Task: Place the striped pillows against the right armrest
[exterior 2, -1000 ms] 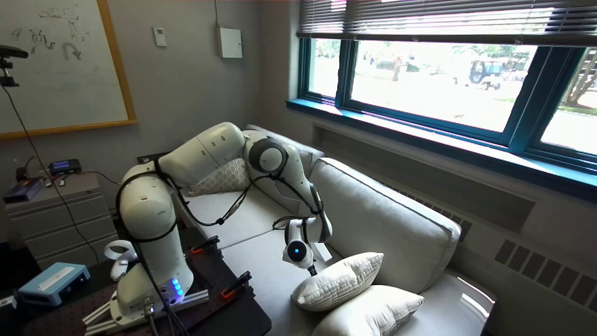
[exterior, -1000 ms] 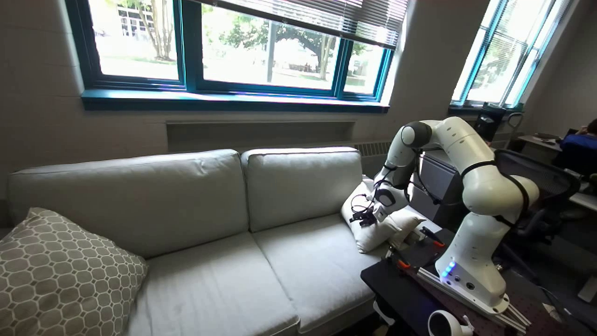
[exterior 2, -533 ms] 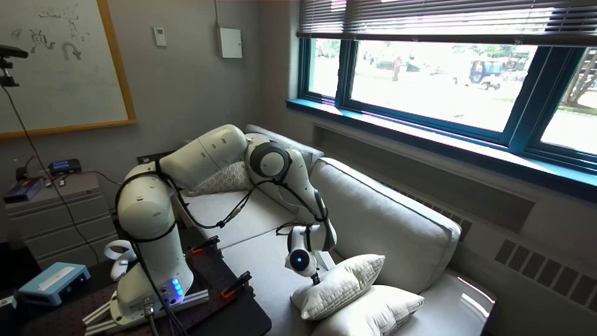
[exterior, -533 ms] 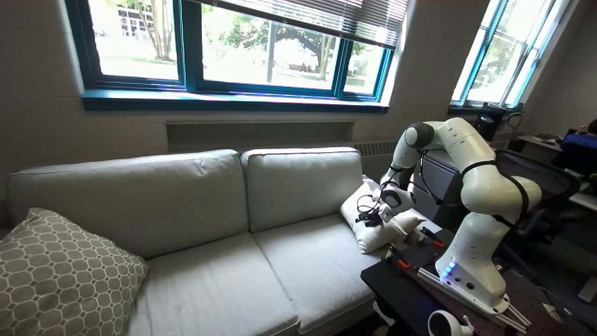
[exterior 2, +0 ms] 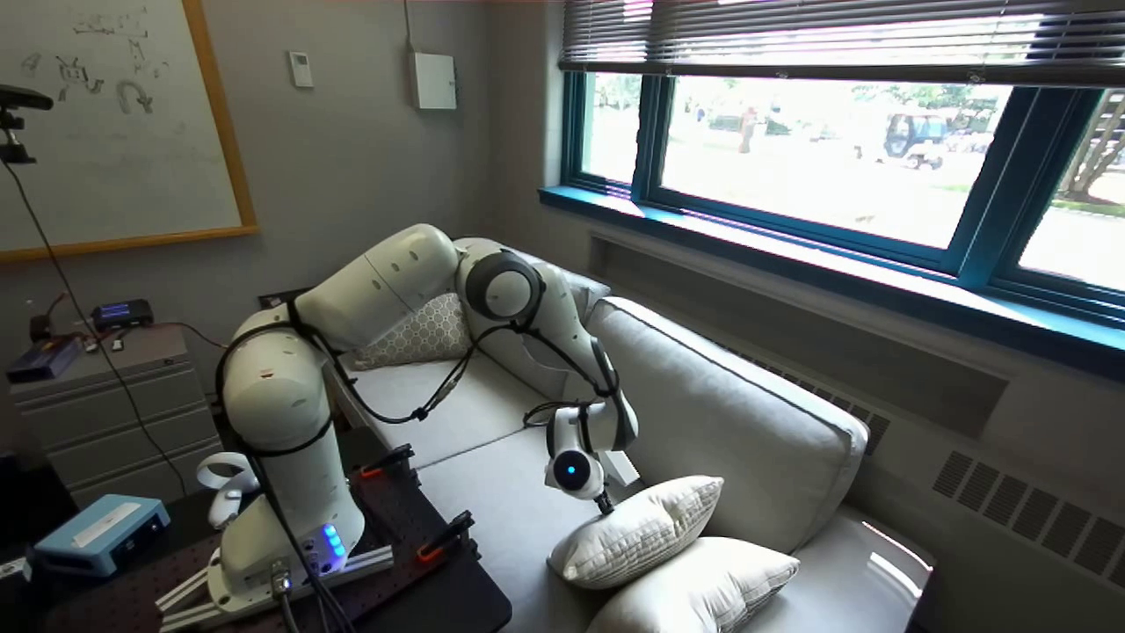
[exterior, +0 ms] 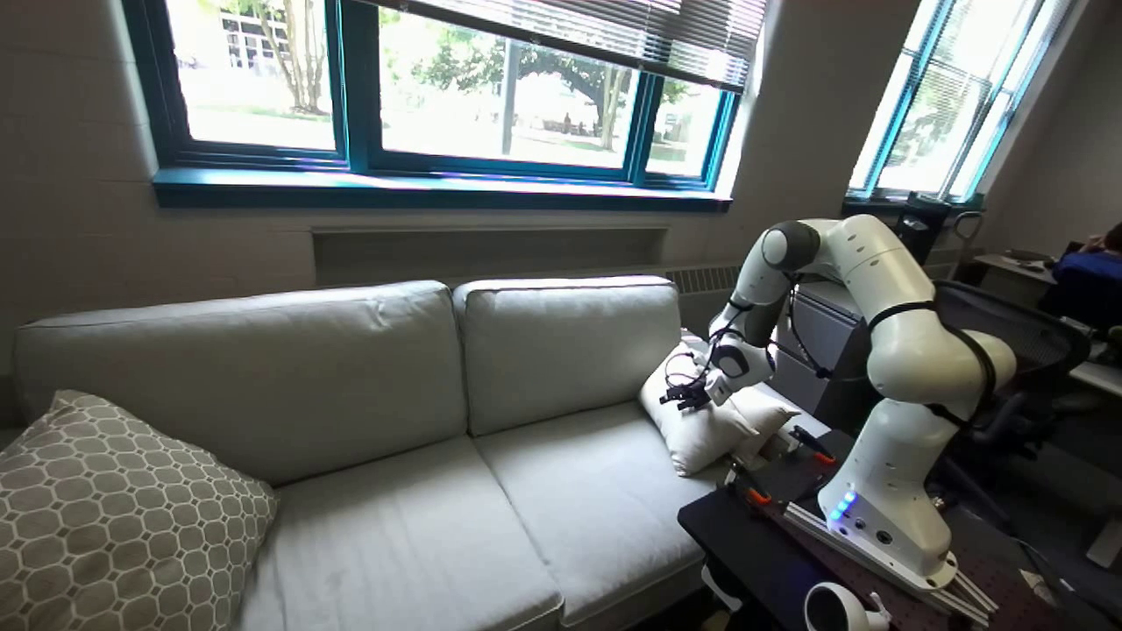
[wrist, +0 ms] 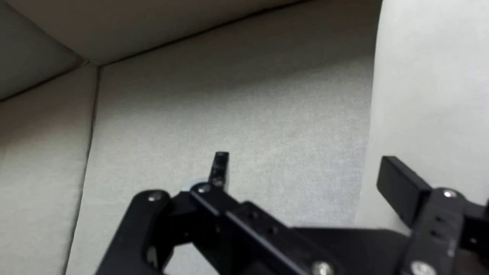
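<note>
Striped pillows point(exterior 2: 640, 534) | close together on sofa point(exterior: 412, 499) | pincer point(wrist: 305, 166) near, spread wide

In an exterior view we see two striped pillows point(exterior 2: 642, 532) side by side on the near end of the sofa point(exterior 2: 721, 396). Over its seat point(exterior 2: 497, 492) the pincer point(exterior 2: 605, 505) points down at one; contact we cannot tell. A lattice-patterned pillow point(exterior 2: 429, 338) sits at its far end.
</note>
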Available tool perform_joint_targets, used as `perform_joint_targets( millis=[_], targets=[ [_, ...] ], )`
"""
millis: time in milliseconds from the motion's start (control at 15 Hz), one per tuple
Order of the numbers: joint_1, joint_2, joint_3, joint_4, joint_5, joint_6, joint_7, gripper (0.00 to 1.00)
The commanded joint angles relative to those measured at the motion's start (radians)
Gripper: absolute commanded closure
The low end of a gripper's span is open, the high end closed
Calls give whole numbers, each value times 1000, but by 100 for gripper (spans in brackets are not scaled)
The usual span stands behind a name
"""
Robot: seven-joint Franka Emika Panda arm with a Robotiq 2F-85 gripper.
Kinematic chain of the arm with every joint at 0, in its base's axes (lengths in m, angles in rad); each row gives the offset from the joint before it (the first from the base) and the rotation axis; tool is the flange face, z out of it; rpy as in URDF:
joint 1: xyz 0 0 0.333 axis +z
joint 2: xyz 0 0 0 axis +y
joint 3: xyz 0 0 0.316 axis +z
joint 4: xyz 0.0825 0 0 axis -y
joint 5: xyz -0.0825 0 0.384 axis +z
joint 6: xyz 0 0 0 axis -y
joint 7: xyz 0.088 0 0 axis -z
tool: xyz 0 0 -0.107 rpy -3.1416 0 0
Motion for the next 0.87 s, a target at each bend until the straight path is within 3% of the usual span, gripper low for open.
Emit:
perform_joint_targets(
  millis=[0, 333, 400, 800],
  targets=[
    [35, -101, 15, -55, 2, 18, -40, 0],
    [76, -191, 36, -86, -12, -30, -122, 0],
    [69, -132, 32, -36, -6, -4, -75, 0],
    [69, -127, 32, -38, -6, -1, -76, 0]
  ],
)
